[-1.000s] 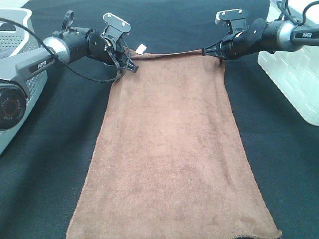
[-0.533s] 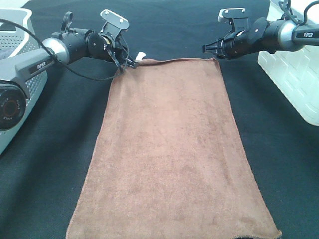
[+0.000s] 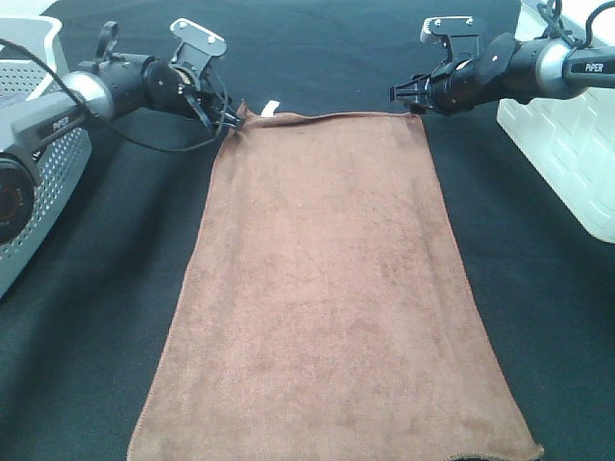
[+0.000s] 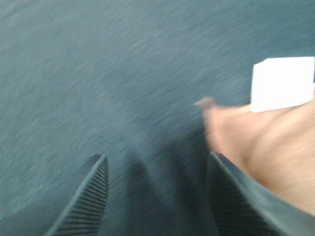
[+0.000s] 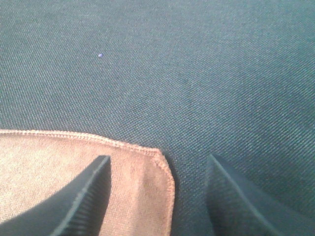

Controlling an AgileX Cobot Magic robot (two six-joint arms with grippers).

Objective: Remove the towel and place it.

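The brown towel (image 3: pixel 327 288) lies spread out on the black table cloth (image 3: pixel 96 317), long side running from near to far. Its white tag (image 3: pixel 272 107) sits at the far left corner. My left gripper (image 3: pixel 231 121) hovers just left of that corner, open and holding nothing. The blurred left wrist view shows the towel corner (image 4: pixel 266 147) and tag (image 4: pixel 283 83) beside one finger (image 4: pixel 236 196). My right gripper (image 3: pixel 404 96) is open at the far right corner. In the right wrist view that towel corner (image 5: pixel 49 167) lies loose under the spread fingers (image 5: pixel 83 201).
A white perforated basket (image 3: pixel 38 144) stands at the left edge, behind the left arm. A white box (image 3: pixel 567 144) stands at the far right under the right arm. Black cloth borders the towel on both sides.
Both grippers have opened and let go of the towel's far corners. The far edge is still rumpled near the left corner. The left gripper has drawn back to the left, and the right one has stayed in place.
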